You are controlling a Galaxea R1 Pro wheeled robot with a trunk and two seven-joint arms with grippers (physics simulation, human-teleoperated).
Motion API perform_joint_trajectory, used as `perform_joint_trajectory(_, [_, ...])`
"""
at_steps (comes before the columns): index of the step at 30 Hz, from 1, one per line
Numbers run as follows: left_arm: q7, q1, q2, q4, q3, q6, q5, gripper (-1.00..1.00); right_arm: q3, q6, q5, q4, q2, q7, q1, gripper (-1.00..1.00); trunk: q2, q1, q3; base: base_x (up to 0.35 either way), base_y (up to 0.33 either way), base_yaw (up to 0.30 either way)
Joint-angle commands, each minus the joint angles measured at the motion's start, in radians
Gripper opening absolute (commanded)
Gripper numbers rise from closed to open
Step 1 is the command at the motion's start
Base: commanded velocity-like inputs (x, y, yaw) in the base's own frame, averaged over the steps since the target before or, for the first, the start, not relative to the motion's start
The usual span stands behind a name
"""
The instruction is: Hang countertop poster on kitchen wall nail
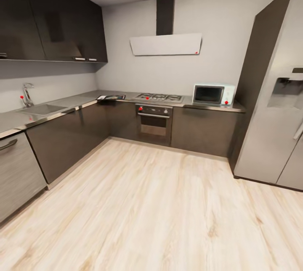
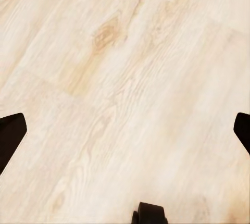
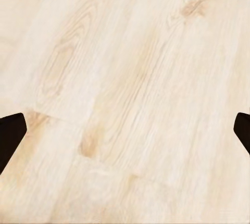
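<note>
Pale wood floor [image 1: 160, 212] nearest — left gripper [image 2: 125, 130] and right gripper [image 3: 125, 130] spread wide, empty, for approaching poster [image 1: 111, 97] on far kitchen countertop [image 1: 63, 103].

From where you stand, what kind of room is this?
A home kitchen, by the look of it: a gas hob over an oven, a sink with a tap, and a tall fridge.

Microwave [image 1: 213, 94] beside hob [image 1: 160, 96]; oven [image 1: 153, 123] below; fridge [image 1: 277, 107] right; sink [image 1: 42, 109] left.
</note>
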Motion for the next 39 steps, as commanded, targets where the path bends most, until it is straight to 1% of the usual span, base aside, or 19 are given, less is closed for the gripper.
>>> perform_joint_trajectory(1, [0.0,0.0,0.0,-0.001,0.001,-0.002,0.0,1.0,0.001,-0.003,0.001,0.001,0.0,0.0,-0.001,1.0,0.0,0.001,-0.001,0.328,0.137,0.0])
perform_joint_trajectory(7, [0.0,0.0,0.0,-0.001,0.001,-0.002,0.0,1.0,0.001,-0.003,0.001,0.001,0.001,0.0,-0.001,1.0,0.0,0.001,-0.001,0.328,0.136,0.0])
perform_joint_trajectory(11, [0.0,0.0,0.0,-0.001,0.001,-0.002,0.0,1.0,0.001,-0.003,0.001,0.001,0.013,0.0,-0.001,1.0,0.0,0.001,-0.001,0.328,0.129,0.0])
perform_joint_trajectory(14, [0.0,0.0,0.0,-0.001,0.001,-0.002,0.0,1.0,0.001,-0.003,0.001,0.0,0.015,0.0,-0.001,1.0,0.0,0.001,-0.001,0.328,0.126,0.0])
perform_joint_trajectory(39, [0.0,0.0,0.0,-0.001,0.001,-0.002,0.0,1.0,0.001,-0.003,0.001,0.001,0.015,0.0,-0.001,1.0,0.0,0.001,-0.001,0.33,0.106,0.0])
